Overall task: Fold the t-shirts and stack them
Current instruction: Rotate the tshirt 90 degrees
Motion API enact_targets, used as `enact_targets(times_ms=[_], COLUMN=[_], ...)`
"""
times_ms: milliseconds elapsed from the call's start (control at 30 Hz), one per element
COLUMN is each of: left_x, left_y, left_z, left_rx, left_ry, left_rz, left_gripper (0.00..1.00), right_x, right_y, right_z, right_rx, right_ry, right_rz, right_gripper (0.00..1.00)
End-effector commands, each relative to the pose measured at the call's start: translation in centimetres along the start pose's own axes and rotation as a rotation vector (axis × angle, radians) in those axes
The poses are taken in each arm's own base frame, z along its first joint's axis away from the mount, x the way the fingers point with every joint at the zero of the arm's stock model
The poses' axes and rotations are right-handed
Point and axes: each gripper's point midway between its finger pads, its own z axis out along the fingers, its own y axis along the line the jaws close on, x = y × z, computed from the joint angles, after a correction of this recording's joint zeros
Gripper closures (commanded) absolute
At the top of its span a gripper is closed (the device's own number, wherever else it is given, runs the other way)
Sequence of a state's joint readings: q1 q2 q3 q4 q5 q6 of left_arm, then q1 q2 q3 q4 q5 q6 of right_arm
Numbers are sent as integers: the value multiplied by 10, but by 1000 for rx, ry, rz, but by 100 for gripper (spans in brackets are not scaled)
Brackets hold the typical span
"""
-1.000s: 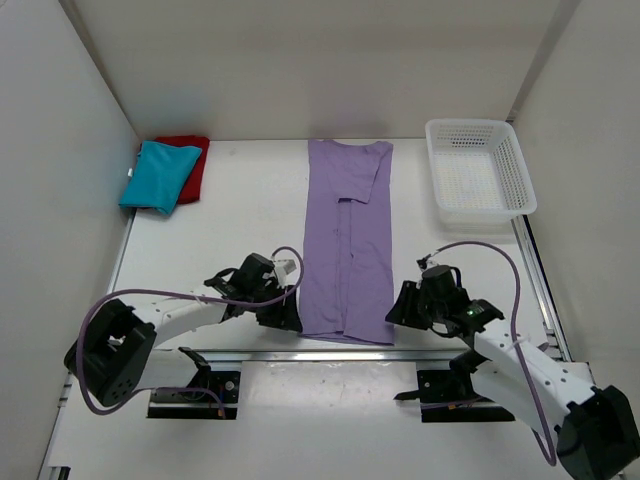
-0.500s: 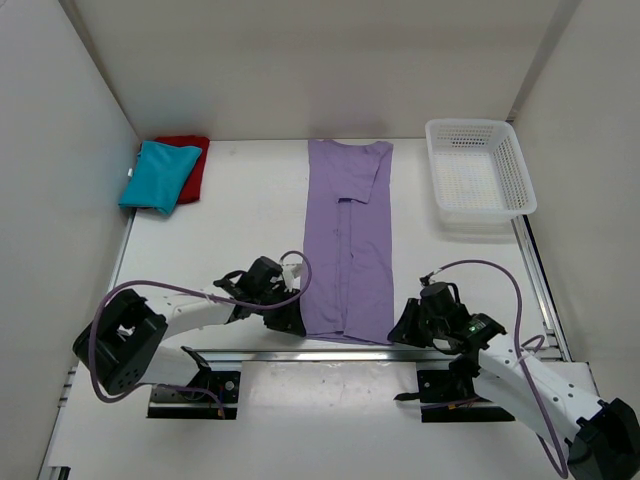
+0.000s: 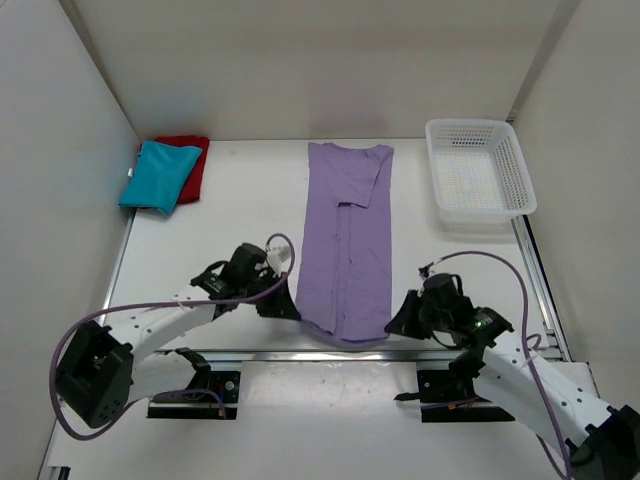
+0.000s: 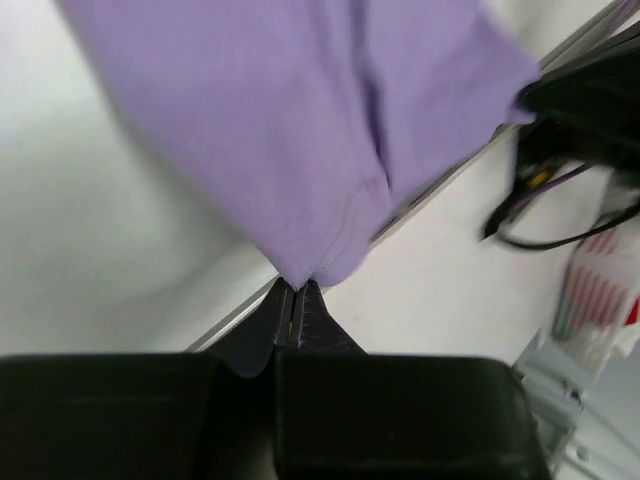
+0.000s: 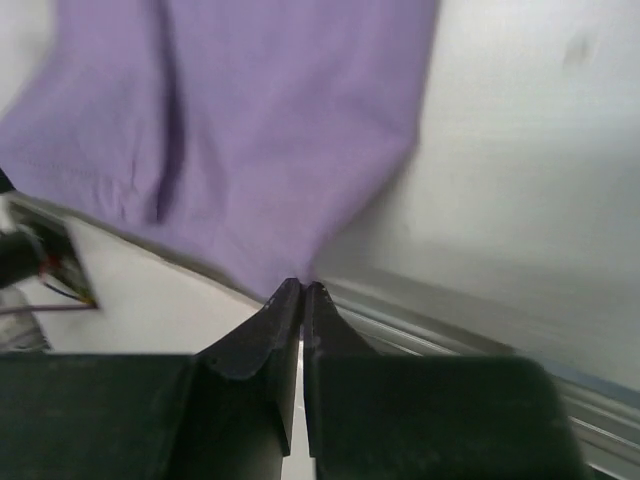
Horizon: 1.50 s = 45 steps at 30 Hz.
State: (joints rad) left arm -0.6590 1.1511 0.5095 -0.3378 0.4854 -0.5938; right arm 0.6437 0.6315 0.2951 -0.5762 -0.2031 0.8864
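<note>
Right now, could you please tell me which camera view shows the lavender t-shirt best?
The top external view: it shows the whole lavender t-shirt laid lengthwise on the table. The wrist views show only a blurred hem corner each, pinched in the left claw and right claw.

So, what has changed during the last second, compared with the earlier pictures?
The left end effector closed on the near left hem corner of the lavender t-shirt, and the right end effector closed on the near right corner. Both corners were pulled slightly, so the near hem now curves. The teal t-shirt, the red t-shirt and the basket did not move.
</note>
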Motion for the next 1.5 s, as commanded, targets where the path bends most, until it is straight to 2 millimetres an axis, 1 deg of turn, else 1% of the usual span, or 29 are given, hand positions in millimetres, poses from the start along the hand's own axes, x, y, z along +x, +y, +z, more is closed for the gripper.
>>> enact_targets(times_ms=[0,33,67,100,167,233,267,300,333,367,467,500,533,600,700,733,800,900,967,1067,1100,1133,1167,1200,1233,1300,1367,1433,1467], left_x=[-64,-80,-90,-105,-143,-173,-190,-204,-220,-236,-274,-282,-287,-302,-314,-321,-320,-323,-333,-338,-338,-339,-347,-345,-341,-335,-317,-289,-269], left_y=[-34,-46,-49,-55,-52,-51,-46,-36,-38,-33,-10,-3,4,30,46,47,55,61,62,47,40,37,26,18,12,-2,-9,-9,-7], left_z=[-26,-32,-27,-27,-26,-23,-22,-23,-20,-19,-15,-18,-8,1,22,23,42,53,50,43,37,34,19,13,4,-8,-8,3,16], left_rx=[62,97,112,121,94,80,76,41,51,53,-7,-10,-22,-58,-57,-52,-57,-55,-30,30,45,58,85,98,115,160,149,122,115], left_ry=[-152,-180,-186,-216,-281,-333,-350,-383,-393,-412,-454,-469,-452,-459,-432,-436,-398,-395,-439,-491,-507,-523,-565,-577,-590,-632,-641,-604,-556], left_rz=[37,39,32,31,19,13,-10,-33,-41,-51,-87,-99,-113,-151,-173,-169,-175,-185,-197,-187,-178,-177,-161,-159,-167,-177,-163,-162,-168], left_gripper=[100,100,100,100,100,100,100,100,100,100,100,100,100,100,100,100,100,97,92,86,83,78,73,70,67,62,62,63,64], right_x=[-51,-70,-85,-104,-141,-175,-191,-213,-221,-242,-277,-290,-294,-314,-330,-334,-338,-350,-353,-357,-362,-360,-362,-363,-363,-357,-345,-327,-321], right_y=[31,34,26,29,30,30,35,41,37,36,27,33,30,27,19,13,6,7,5,1,4,6,9,17,23,27,33,47,47], right_z=[-16,-17,-18,-20,-20,-20,-17,-23,-14,-11,1,1,9,20,38,43,55,66,73,80,75,72,69,61,51,41,30,36,40], right_rx=[-93,-116,-105,-121,-79,-51,-50,-71,-62,-41,-28,-50,-52,-36,-34,-36,-27,-30,-32,-16,-20,-24,-30,-41,-51,-28,-4,3,5], right_ry=[-102,-125,-160,-178,-229,-268,-278,-323,-307,-344,-355,-375,-357,-374,-341,-329,-313,-309,-300,-285,-311,-325,-340,-366,-393,-431,-479,-469,-457], right_rz=[-81,-66,-66,-85,-139,-162,-169,-167,-167,-167,-142,-161,-157,-166,-135,-131,-123,-138,-123,-117,-123,-123,-120,-123,-134,-141,-173,-228,-235], right_gripper=[100,100,100,100,100,100,100,100,100,100,100,100,100,100,100,100,100,100,100,100,98,94,83,77,65,53,52,66,81])
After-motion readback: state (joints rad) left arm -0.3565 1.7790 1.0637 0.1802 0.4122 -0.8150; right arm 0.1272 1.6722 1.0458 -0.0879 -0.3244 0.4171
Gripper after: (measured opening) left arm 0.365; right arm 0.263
